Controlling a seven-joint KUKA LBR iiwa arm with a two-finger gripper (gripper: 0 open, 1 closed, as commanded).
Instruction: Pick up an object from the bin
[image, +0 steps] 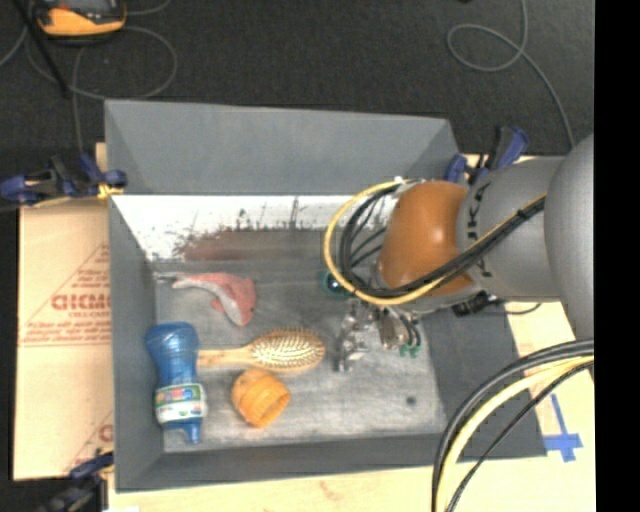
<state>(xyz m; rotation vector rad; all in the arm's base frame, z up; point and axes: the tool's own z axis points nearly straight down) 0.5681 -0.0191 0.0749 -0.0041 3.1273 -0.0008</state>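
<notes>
My gripper (352, 345) reaches down into the right half of the bin, its metal fingers just right of the bristled head of a wooden hairbrush (270, 352), whose handle points left. Whether anything sits between the fingers is hidden. An orange round thing (260, 397) lies in front of the brush. A small green piece (409, 349) shows at the gripper's right side.
A blue bottle with a colourful label (176, 380) lies along the bin's left wall. A pink curved piece (228, 294) rests near the back left. The arm with its orange cover and looped cables hangs over the right back of the bin.
</notes>
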